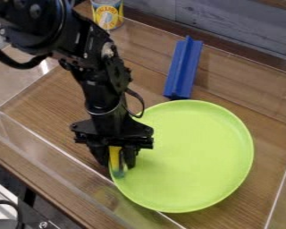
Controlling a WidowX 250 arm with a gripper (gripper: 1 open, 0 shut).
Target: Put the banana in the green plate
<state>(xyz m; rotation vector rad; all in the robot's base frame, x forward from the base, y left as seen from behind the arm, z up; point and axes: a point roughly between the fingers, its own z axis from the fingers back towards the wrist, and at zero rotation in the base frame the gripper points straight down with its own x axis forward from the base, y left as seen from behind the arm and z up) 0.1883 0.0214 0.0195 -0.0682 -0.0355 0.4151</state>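
The green plate lies on the wooden table at the lower right, round and lime-green with a shallow rim. At its left rim my gripper points straight down, shut on the banana. Only a yellow strip with a greenish lower tip shows between the black fingers. The banana's tip hangs at the plate's left edge; whether it touches the plate I cannot tell.
A blue elongated block lies behind the plate at the upper middle. A yellow can stands at the back. A clear plastic wall runs along the table's near-left edge, close to the arm.
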